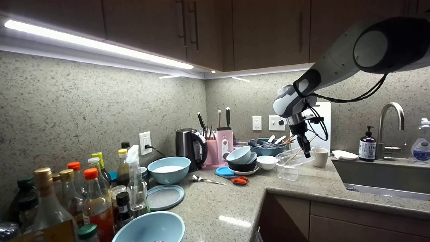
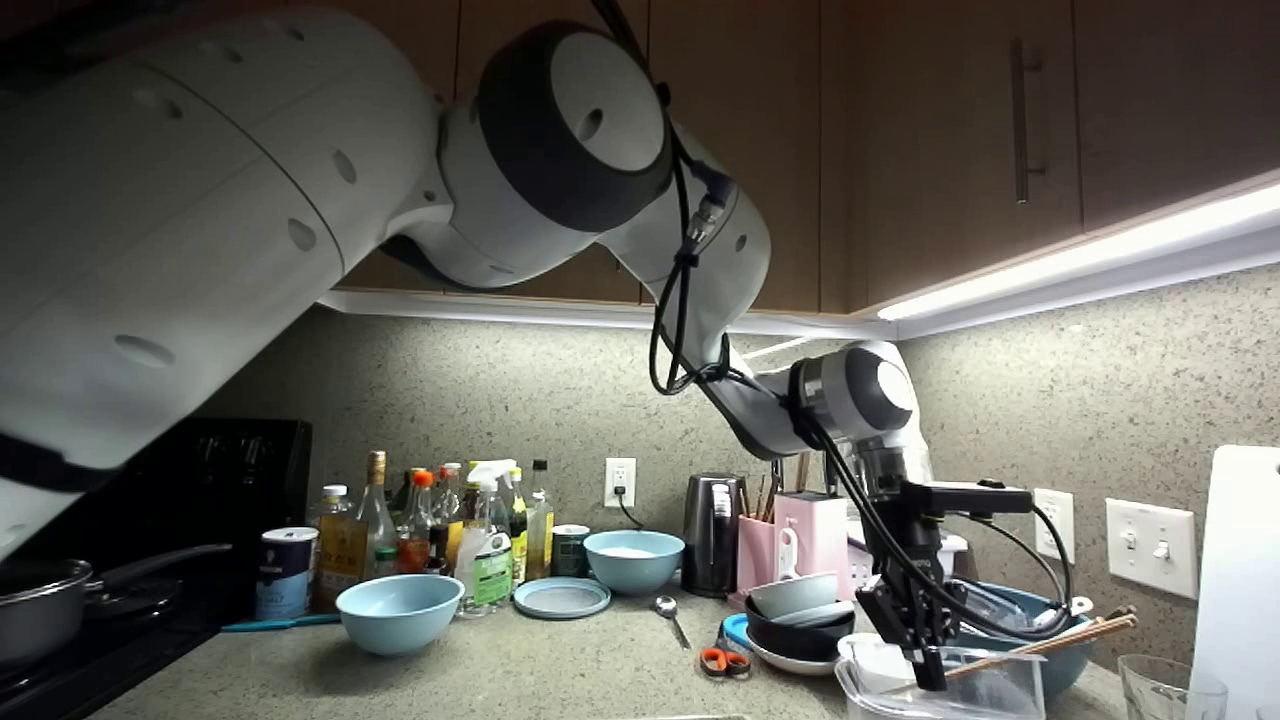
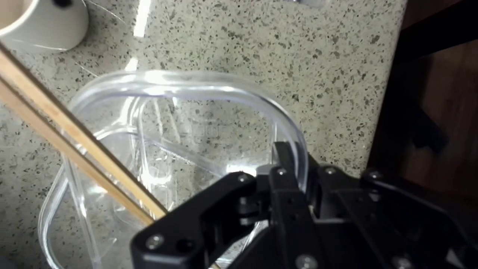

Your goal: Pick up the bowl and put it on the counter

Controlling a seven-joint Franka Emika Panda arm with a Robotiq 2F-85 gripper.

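Note:
My gripper (image 1: pixel 307 154) points down, shut on the rim of a clear plastic container (image 1: pixel 288 173). In the wrist view the rim (image 3: pixel 198 84) runs between the black fingers (image 3: pixel 298 160). The container also shows in an exterior view (image 2: pixel 985 695) below my gripper (image 2: pixel 930 668). Wooden chopsticks (image 3: pixel 93 153) lean across it. I cannot tell whether its base touches the speckled grey-beige counter (image 1: pixel 205 208). A light blue bowl (image 1: pixel 154 225) stands near the bottles, and another blue bowl (image 1: pixel 169 170) with white contents stands beside the kettle. Both bowls are apart from my gripper.
Stacked bowls (image 1: pixel 239 155), a small white bowl (image 1: pixel 267 162), and a blue basin (image 1: pixel 267 149) of utensils stand beside the container. A white mug (image 1: pixel 320 158) and the sink (image 1: pixel 386 178) are on its other side. Orange-handled scissors (image 1: pixel 239 181) lie nearby.

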